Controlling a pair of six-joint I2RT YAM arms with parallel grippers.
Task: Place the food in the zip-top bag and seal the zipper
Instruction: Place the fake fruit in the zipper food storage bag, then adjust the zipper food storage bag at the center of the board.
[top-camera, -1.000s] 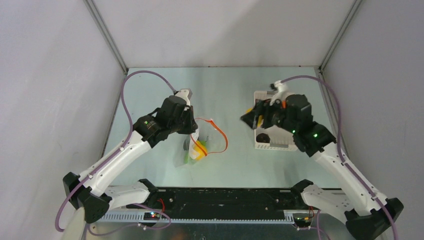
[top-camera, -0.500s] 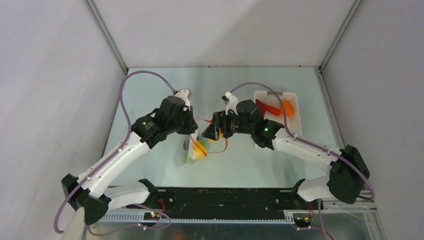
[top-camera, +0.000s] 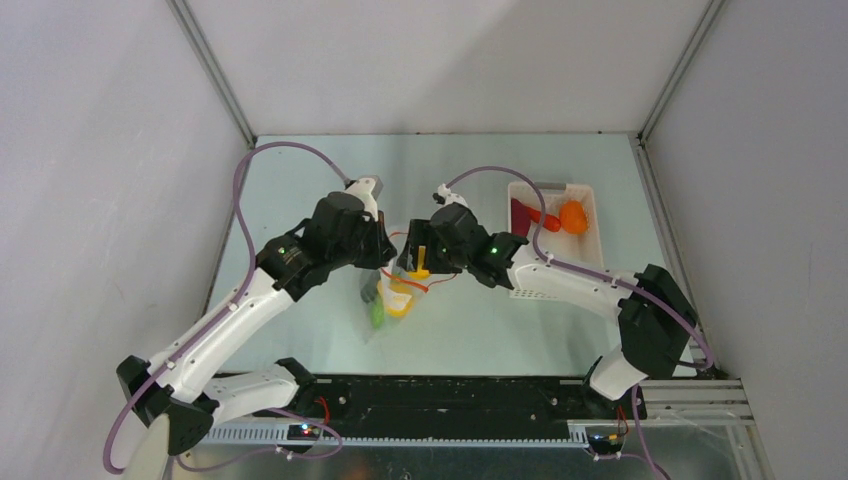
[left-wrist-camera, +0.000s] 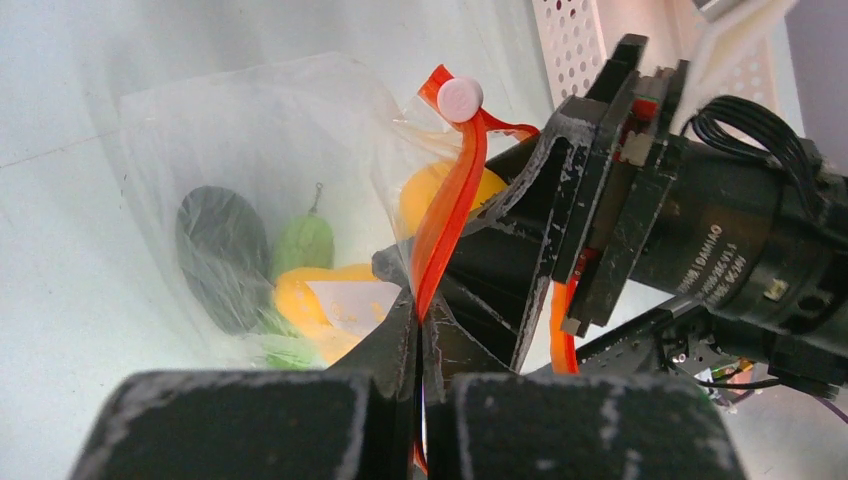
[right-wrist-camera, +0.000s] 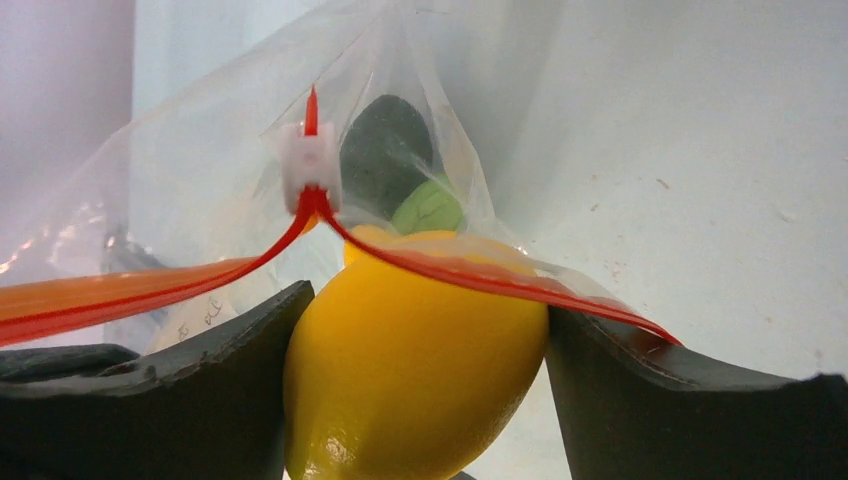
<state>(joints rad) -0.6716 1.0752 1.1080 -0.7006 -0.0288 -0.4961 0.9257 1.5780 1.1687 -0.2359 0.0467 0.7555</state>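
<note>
The clear zip-top bag (top-camera: 388, 305) hangs from my left gripper (left-wrist-camera: 418, 320), which is shut on the orange-red zipper (left-wrist-camera: 450, 215) near its white slider (left-wrist-camera: 460, 98). Inside the bag lie a dark-green piece (left-wrist-camera: 220, 255), a green piece (left-wrist-camera: 303, 243) and a yellow lemon (left-wrist-camera: 310, 300). My right gripper (right-wrist-camera: 420, 370) is shut on a second yellow lemon (right-wrist-camera: 415, 360) right at the bag's mouth, under the zipper (right-wrist-camera: 480, 280). In the top view the right gripper (top-camera: 418, 262) sits against the left gripper (top-camera: 385, 262).
A white slotted basket (top-camera: 597, 240) stands at the right, holding an orange (top-camera: 572, 216), a red chili (top-camera: 543, 213) and a purple piece (top-camera: 521, 212). My right forearm crosses the basket's near end. Grey walls close in the table.
My right arm has swung left from the basket to the bag's mouth, carrying the lemon. The left gripper has kept its hold on the zipper and barely moved.
</note>
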